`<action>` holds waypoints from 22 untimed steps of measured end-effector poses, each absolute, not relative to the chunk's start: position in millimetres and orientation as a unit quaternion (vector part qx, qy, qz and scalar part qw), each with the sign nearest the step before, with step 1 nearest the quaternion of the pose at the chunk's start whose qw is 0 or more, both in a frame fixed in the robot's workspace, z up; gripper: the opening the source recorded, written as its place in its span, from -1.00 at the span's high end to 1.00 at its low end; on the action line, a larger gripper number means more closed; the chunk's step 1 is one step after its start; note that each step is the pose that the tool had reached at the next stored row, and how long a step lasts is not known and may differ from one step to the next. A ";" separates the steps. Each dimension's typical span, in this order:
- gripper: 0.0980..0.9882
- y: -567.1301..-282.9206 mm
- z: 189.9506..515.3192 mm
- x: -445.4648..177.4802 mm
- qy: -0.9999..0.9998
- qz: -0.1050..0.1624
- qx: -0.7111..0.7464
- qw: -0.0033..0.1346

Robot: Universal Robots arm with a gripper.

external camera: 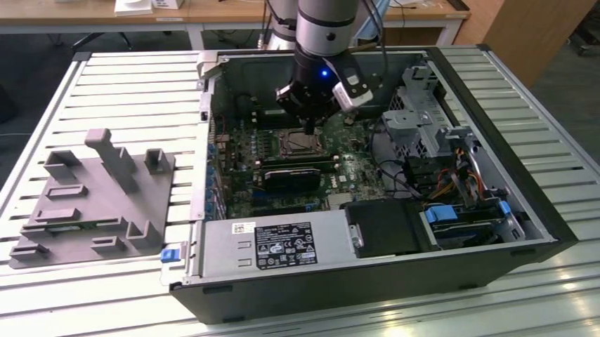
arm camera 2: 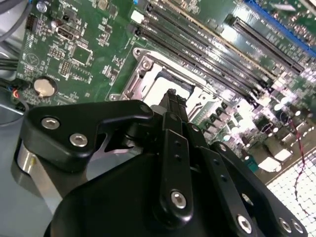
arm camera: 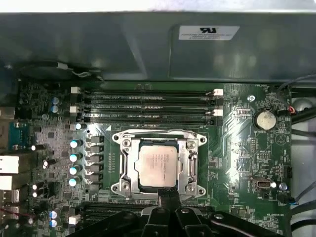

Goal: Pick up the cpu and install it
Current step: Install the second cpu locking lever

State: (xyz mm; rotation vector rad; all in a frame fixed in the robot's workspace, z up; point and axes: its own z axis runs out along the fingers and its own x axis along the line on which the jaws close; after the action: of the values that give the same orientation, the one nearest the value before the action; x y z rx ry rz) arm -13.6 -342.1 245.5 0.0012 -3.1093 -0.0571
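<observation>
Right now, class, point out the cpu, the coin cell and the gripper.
cpu (arm camera: 157, 166), first wrist view: middle of its silver top.
coin cell (arm camera: 266, 119), first wrist view: centre of its round face.
gripper (external camera: 312, 128), exterior view: fingertips above the socket.

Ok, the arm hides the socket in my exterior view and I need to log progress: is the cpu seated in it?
Observer: Yes. In the first wrist view the cpu lies flat inside the metal socket frame, silver top up.
Operator: Is the gripper carrying anything?
Observer: Nothing shows at its tip. The gripper sits at the frame's edge, beside the cpu; I cannot tell whether it touches.
</observation>
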 end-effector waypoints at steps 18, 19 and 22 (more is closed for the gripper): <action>0.98 -362.7 241.7 -14.3 -1.000 -0.020 0.001 0.016; 0.98 -364.0 241.6 -15.7 -1.000 -0.020 0.001 0.016; 0.98 -366.3 241.1 -22.3 -1.000 -0.020 0.001 0.016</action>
State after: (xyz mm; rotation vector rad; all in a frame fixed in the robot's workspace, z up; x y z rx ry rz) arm -22.3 -366.3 241.1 0.0026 -3.1084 -0.0612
